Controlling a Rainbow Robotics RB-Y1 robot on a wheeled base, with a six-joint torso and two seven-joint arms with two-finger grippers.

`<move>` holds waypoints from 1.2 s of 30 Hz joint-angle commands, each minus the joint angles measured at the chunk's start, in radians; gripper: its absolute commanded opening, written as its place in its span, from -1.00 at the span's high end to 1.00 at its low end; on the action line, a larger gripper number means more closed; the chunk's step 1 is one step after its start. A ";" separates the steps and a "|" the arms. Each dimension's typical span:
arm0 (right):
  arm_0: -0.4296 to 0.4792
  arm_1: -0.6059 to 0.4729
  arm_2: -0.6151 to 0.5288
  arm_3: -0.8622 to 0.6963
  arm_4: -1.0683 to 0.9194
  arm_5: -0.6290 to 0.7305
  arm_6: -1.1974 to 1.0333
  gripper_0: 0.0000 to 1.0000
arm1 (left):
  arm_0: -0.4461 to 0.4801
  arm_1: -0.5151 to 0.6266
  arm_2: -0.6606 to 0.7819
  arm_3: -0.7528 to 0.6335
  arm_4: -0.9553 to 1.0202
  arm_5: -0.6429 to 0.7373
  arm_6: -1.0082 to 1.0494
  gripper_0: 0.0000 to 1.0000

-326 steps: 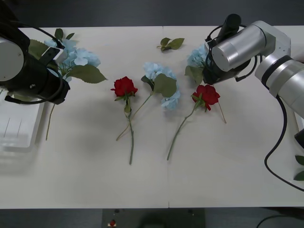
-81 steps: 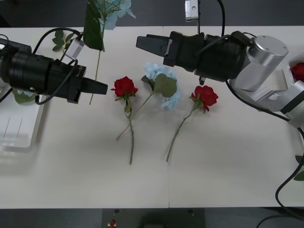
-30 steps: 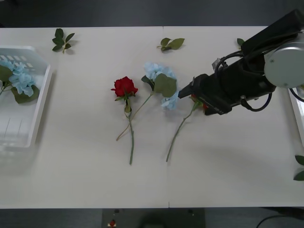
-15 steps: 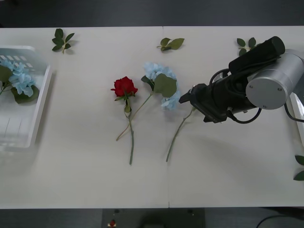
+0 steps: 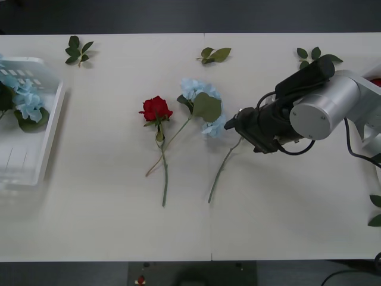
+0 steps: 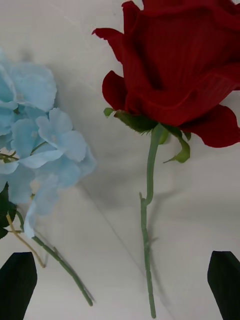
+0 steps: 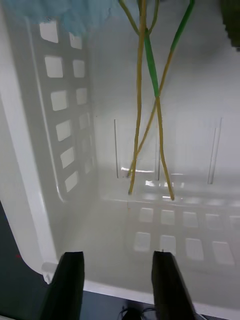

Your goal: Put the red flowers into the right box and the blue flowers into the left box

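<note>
One red flower lies at mid-table, its stem pointing toward me. A blue flower lies just right of it. My right gripper hangs open low over a second red flower and hides its head; the stem trails out below. In the right wrist view the black fingertips straddle that rose's stem below its head, beside blue petals. The left box holds blue flowers. My left gripper is open over that box's floor. The right box is hidden behind my right arm.
Loose green leaf sprigs lie at the far left, the far middle, the far right and the right edge. Thin stems hang down inside the left box. The near half of the table is mostly bare.
My right gripper has swung in over the right-hand rose, now covering its head. Earlier, the left arm carried a blue flower to the left box and left the front view.
</note>
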 commanded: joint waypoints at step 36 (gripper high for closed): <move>-0.011 0.123 0.090 0.195 0.201 -0.120 -0.018 -0.23 | -0.004 -0.189 -0.087 -0.683 0.145 0.209 0.664 -1.00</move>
